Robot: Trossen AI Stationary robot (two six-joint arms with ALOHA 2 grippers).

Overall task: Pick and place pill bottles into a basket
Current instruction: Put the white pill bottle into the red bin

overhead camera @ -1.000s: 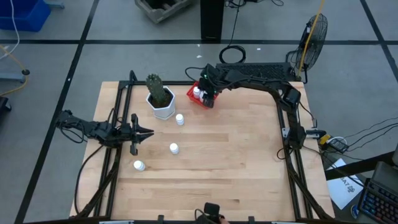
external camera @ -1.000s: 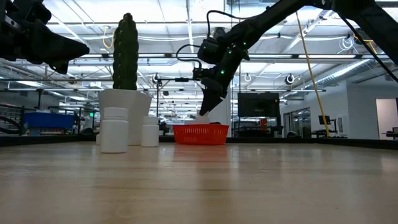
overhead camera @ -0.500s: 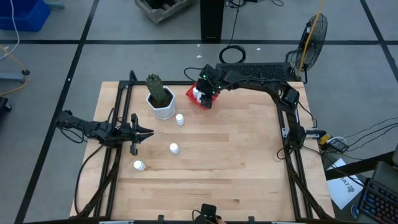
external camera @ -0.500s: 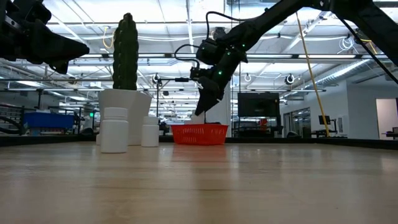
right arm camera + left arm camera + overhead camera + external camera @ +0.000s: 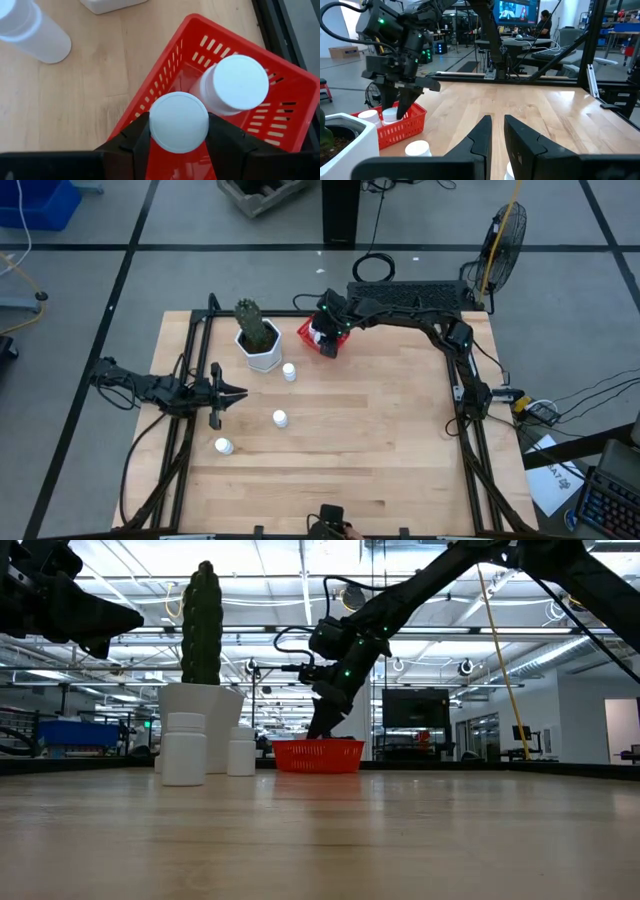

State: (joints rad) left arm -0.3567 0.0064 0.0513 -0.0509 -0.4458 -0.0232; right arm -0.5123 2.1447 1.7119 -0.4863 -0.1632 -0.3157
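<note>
The red basket stands at the far middle of the table, right of the white cactus pot. My right gripper is down at the basket, shut on a white pill bottle. A second bottle stands inside the basket. Three more bottles stand on the table: one near the pot, one in the middle, one nearer. My left gripper waits slightly open at the table's left, touching nothing. My right gripper pinches the bottle by its sides just under the white cap, one finger on each side. The fingers come from above, pointing down into the basket. The bottle is upright inside the basket's walls; whether it stands on the floor is hidden.
The cactus pot stands close left of the basket. Black frame rails run along the table's left and right sides. Bare wood lies in the middle and right of the table.
My right gripper has gone down and a little toward the table's left with the bottle, from above the basket's rim into the basket beside the bottle standing there. It stays shut on the bottle, which stays upright.
</note>
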